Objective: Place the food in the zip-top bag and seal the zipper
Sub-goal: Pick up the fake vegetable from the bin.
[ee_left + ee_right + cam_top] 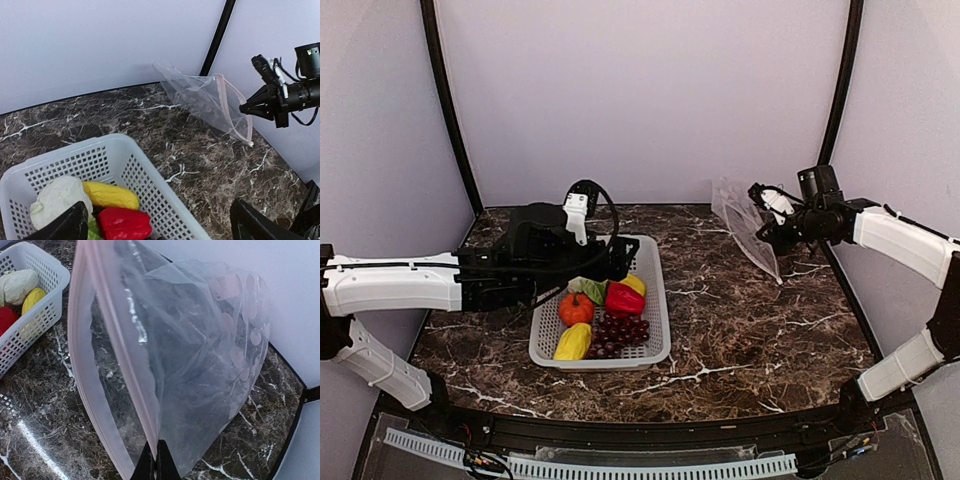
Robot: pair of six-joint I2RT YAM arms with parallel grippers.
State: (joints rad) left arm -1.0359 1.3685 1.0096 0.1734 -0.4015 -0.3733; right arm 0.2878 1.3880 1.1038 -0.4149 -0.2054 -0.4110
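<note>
The food lies in a white perforated basket [658, 300]: cauliflower [582, 288], orange pumpkin [576, 309], red pepper [623, 299], two yellow pieces [634, 284] [573, 343] and dark grapes [618, 333]. My left gripper [620, 256] hovers open and empty over the basket's far end; its wrist view shows the cauliflower [57, 200], a yellow piece [110, 195] and the pepper [124, 224] below. My right gripper [767, 228] is shut on the mouth edge of the clear zip-top bag [748, 228], holding it up at the far right. The bag [200, 340] hangs with its mouth parted, the pink zipper [120, 340] bowed apart.
The dark marble table [740, 320] is walled by pale panels with black corner poles [450, 110] [840, 90]. The basket [30, 315] sits left of the bag. The bag's lower corner [248, 143] hangs close above the table.
</note>
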